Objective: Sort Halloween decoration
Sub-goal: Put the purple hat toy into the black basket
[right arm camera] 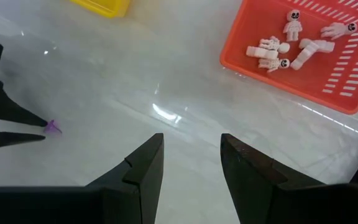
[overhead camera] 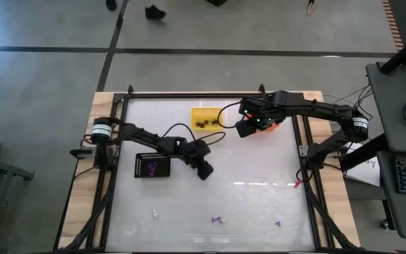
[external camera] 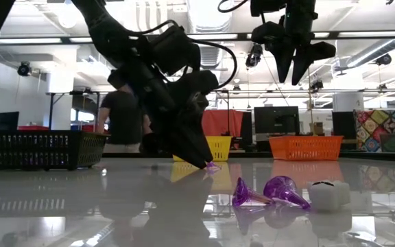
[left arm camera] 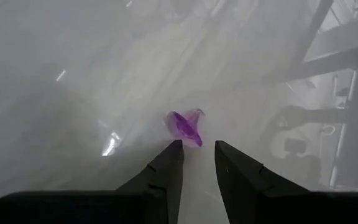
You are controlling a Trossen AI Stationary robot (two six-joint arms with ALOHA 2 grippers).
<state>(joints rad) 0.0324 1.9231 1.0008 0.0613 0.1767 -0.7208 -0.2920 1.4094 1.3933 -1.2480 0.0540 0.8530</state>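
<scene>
My left claw sits low near the desk centre, fingers spread, nothing pinched. The purple trinket lies on the desk straight ahead of the tips, just beyond them, on the gap's line. I judge a short push forward gets it. Right claw hangs spread, empty, above the far-right part, beside the orange basket, well apart from it.

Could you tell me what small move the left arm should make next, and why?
Probably ease the left gripper forward so its open jaws straddle the purple trinket, then close. The trinket lies on the table just past the tips, not yet between them.
</scene>
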